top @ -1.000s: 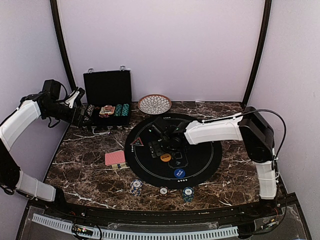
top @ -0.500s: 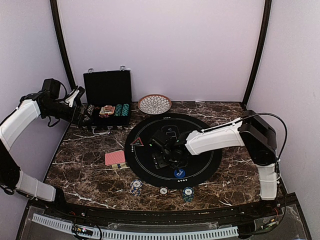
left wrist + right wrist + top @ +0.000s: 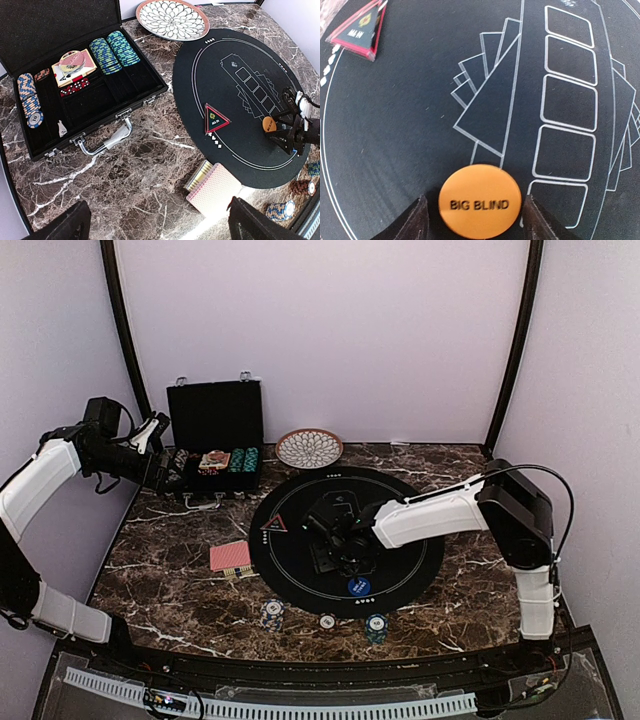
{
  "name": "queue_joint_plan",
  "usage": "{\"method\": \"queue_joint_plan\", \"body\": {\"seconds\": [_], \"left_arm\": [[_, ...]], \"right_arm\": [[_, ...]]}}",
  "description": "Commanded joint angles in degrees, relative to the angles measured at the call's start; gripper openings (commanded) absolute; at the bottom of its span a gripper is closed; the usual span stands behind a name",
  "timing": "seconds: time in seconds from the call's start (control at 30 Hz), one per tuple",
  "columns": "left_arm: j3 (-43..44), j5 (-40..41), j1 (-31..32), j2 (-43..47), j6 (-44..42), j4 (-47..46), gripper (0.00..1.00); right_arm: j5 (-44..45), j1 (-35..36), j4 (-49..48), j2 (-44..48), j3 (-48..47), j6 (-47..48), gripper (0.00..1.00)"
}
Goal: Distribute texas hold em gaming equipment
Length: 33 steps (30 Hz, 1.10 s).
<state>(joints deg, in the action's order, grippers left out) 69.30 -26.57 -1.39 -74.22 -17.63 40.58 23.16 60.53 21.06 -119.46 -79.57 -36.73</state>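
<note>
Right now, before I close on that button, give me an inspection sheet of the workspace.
Surface: marble table, round black mat on it.
Job's things: orange button, blue button and red triangle on the mat; red-backed cards left of it; chips at the near edge and in the case.
Clutter: open black case, patterned dish, both at the back.
Grippers: left gripper open, by the case; right gripper open, straddling the orange button, small gaps either side.
Cables: black cable looping off the right arm.
Surroundings: plain walls, dark poles.
</note>
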Motion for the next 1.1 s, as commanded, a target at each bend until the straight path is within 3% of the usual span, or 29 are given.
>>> {"method": "queue_joint_plan", "body": {"seconds": [0.0, 0.47, 0.63, 0.77, 1.07], "left_arm": [[1.63, -0.54, -0.11, 1.35, -0.55, 1.45, 0.99], [1.89, -0.04, -0.11, 1.42, -0.64, 1.63, 0.99], [1.92, 0.04, -0.11, 1.60, -1.15, 1.76, 0.99], [1.66, -0.30, -0.12, 1.75, -1.42, 1.93, 0.99], [1.62, 0.06, -0.11, 1.88, -1.75, 2.04, 0.99]], "right_arm": [[1.89, -2.47, 1.28, -1.03, 1.53, 0.28, 0.63], [2.87, -7.50, 0.19, -2.88, 0.18, 3.64, 0.55], [2.90, -6.41, 1.00, -0.58, -0.14, 3.78, 0.72], [3.12, -4.15, 1.61, 2.34, 1.35, 1.31, 0.77], [2.35, -0.77, -0.02, 4.46, 7.77, -6.29, 0.63]]}}
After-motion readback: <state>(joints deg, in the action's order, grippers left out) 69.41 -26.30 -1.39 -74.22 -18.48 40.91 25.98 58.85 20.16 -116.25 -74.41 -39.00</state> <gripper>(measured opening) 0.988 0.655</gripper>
